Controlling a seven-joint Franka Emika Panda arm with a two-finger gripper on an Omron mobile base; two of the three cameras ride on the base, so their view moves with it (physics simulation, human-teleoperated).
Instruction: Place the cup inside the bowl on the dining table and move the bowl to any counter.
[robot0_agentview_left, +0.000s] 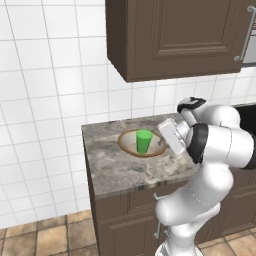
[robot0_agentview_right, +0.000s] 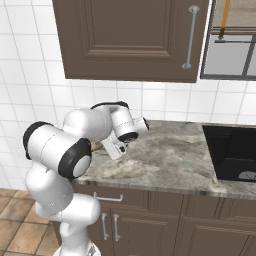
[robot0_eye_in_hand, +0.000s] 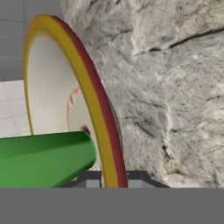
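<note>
Bowl (robot0_agentview_left: 131, 145) sat on the counter (robot0_agentview_left: 115, 167), near its back edge by the white tiled wall (robot0_agentview_left: 45, 100), under the dark brown wall cabinet (robot0_agentview_left: 175, 35). Wide, shallow, round; cream inside, rim brown from the left base view, yellow with a red-brown outer edge close up in the hand view. It rested flat, opening facing up.

Cup (robot0_agentview_left: 144, 141) stood inside the bowl: plain bright green tumbler, no handle, tapering toward the base. Upright, long axis vertical, mouth up, roughly centred in the bowl. In the hand view the camera was rolled, so the cup appeared lying sideways across the lower left and the bowl rim ran as a steep arc.

Pincer (robot0_eye_in_hand: 114, 178) was at the bowl's right rim in the left base view, wrist bent down toward it. In the hand view the two dark fingertips (robot0_eye_in_hand: 89, 178) sat either side of the rim, jaws clenched on the bowl's edge.

Right base view: arm blocked most of the bowl; a dark sink (robot0_agentview_right: 232, 152) sat in the counter well to the right.
</note>
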